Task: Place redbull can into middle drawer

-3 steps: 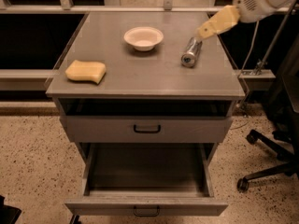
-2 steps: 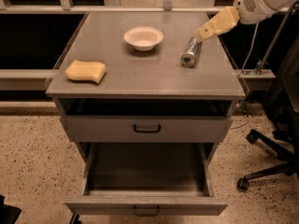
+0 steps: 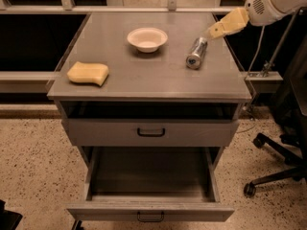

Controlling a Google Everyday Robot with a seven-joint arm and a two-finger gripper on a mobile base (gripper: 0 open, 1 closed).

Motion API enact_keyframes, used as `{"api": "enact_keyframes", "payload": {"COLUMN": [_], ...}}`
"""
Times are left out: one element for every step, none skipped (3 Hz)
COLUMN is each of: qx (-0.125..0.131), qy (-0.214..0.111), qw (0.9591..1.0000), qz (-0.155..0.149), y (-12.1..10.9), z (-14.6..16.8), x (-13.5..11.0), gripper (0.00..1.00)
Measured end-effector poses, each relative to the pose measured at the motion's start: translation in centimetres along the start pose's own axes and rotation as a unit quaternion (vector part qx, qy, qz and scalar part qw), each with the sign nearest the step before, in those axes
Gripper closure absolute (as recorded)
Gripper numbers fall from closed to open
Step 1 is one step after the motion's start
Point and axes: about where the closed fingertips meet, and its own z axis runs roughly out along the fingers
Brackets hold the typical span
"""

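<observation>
Essentially unchanged over the last second: no item has shifted, but the gripper is drawing back, while the can stays on the cabinet top.

Item 1, redbull can: lying on its side on the cabinet top, toward the right of the view, round end facing the camera. Near the white bowl; well apart from the yellow sponge at the opposite edge.

Item 2, middle drawer: pulled out below, nothing seen inside, ready to receive. Upper drawer front: closed.

Item 3, gripper: above the can's far end, tip angled down toward it. Contact or a small gap cannot be told, nor whether it is released or clenched.

Item 4, arm: enters from the upper right corner, white housing high over the cabinet's edge, same slant as before.
</observation>
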Motion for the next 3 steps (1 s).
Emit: {"api": "enact_keyframes", "payload": {"qx": [0.028, 0.044, 0.053], "qy": [-0.004, -0.006, -0.007], "qw": [0.9992, 0.9980, 0.9971], "qz": [0.029, 0.046, 0.055], "y": [-2.6, -4.1, -4.9], "z": [0.8, 1.2, 1.5], "x": [0.3, 0.5, 0.6], "gripper": [0.00, 0.00, 0.00]}}
